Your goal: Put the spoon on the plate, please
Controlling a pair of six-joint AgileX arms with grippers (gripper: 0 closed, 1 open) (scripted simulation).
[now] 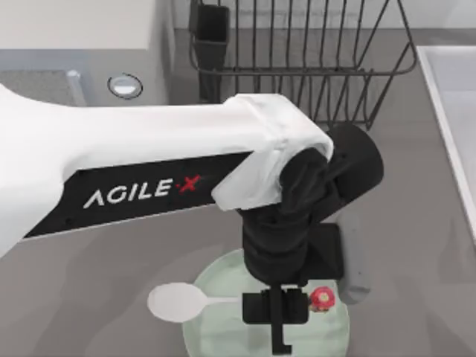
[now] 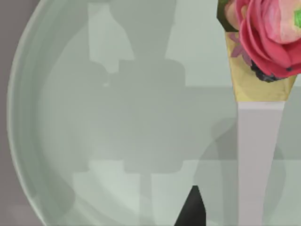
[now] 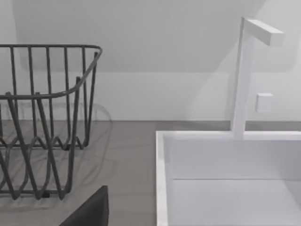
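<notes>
The pale mint-green plate (image 1: 223, 335) lies at the table's front middle, and its rim (image 2: 19, 141) also curves through the left wrist view. The white spoon (image 1: 178, 302) stretches across it. Its oval bowl reaches over the plate's left rim, and its red-and-yellow ornament (image 1: 322, 298) is over the plate's right part. My left gripper (image 1: 279, 320) hangs directly over the thin handle, between bowl and ornament. From the left wrist, the handle (image 2: 258, 160) and the ornament (image 2: 268, 37) appear close above the plate. My right arm is parked out at the right.
A dark wire rack (image 1: 297, 59) stands at the back middle, also seen from the right wrist (image 3: 47, 117). A white sink (image 3: 225, 183) with a tap (image 3: 242, 75) is at the right edge (image 1: 454, 111). A white unit with a round knob (image 1: 125, 85) sits at the back left.
</notes>
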